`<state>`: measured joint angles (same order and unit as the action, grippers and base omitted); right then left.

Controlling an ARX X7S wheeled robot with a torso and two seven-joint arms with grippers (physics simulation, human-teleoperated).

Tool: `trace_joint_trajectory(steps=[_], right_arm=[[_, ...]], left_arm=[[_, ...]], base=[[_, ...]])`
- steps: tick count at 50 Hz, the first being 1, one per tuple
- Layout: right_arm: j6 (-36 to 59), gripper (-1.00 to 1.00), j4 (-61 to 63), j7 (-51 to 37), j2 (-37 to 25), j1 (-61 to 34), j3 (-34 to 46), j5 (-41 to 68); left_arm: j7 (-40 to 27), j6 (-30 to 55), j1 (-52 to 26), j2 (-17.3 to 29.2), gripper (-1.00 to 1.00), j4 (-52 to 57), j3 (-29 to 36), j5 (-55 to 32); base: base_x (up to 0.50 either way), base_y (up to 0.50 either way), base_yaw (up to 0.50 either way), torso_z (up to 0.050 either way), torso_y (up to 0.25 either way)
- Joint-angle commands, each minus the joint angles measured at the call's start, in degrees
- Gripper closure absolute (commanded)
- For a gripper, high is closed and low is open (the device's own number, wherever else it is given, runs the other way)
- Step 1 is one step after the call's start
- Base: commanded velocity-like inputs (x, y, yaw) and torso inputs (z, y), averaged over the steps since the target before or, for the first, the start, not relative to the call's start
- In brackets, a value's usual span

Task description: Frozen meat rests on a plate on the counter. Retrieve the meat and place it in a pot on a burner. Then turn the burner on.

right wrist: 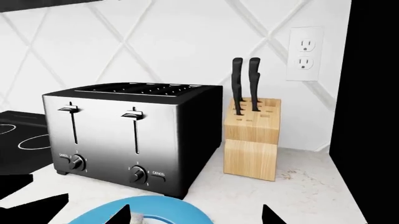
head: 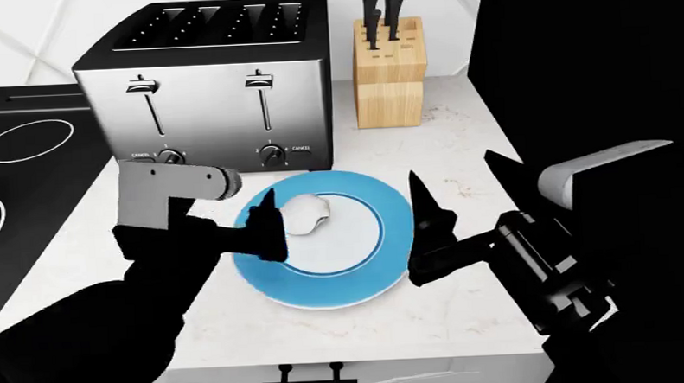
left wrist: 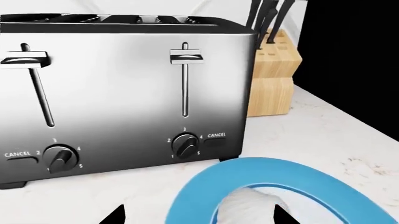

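Head view is showing the left gripper [head: 277, 226] spreading beside the frozen meat [head: 307, 213] on the plate [head: 375, 272]; retrieval is beginning, needing closure. Right gripper [head: 463, 199] is hanging open.

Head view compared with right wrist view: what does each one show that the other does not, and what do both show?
Only the head view shows both grippers in full, the left gripper over the plate's left rim beside the frozen meat and the right gripper at its right rim, and the whole plate.

Only the right wrist view shows the wall outlet.

Both show the toaster, knife block, cooktop, counter and at least part of the plate.
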<state>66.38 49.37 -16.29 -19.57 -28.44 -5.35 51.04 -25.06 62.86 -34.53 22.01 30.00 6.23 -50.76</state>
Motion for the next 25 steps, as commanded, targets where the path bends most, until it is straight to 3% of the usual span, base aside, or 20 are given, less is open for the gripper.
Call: trace_joint_trajectory(steps=[1,11,25], right_arm=[[-4.14,-1.0,-2.22,3.55,-0.95,-1.01,-0.04,0.58],[-7.33,-1.0,-2.3,6.04,-1.83,0.7,-2.85,2.61],[-8.01,-1.0,-2.57,6.5,-2.49,0.35,-4.77,5.28]], left_arm=[[-8.51,17.78,-17.08,-5.48,-1.0,-11.32,-0.83,-8.14],[-12.62,23.47,-22.11,-9.43,-1.0,-16.21,1.58,-10.27],[-9.24,18.62,-26.18,-10.33,-1.0,-26.13,9.16,-5.98]], base=[[0.0,0.0,0.0,0.0,0.0],[0.0,0.0,0.0,0.0,0.0],[0.0,0.0,0.0,0.0,0.0]])
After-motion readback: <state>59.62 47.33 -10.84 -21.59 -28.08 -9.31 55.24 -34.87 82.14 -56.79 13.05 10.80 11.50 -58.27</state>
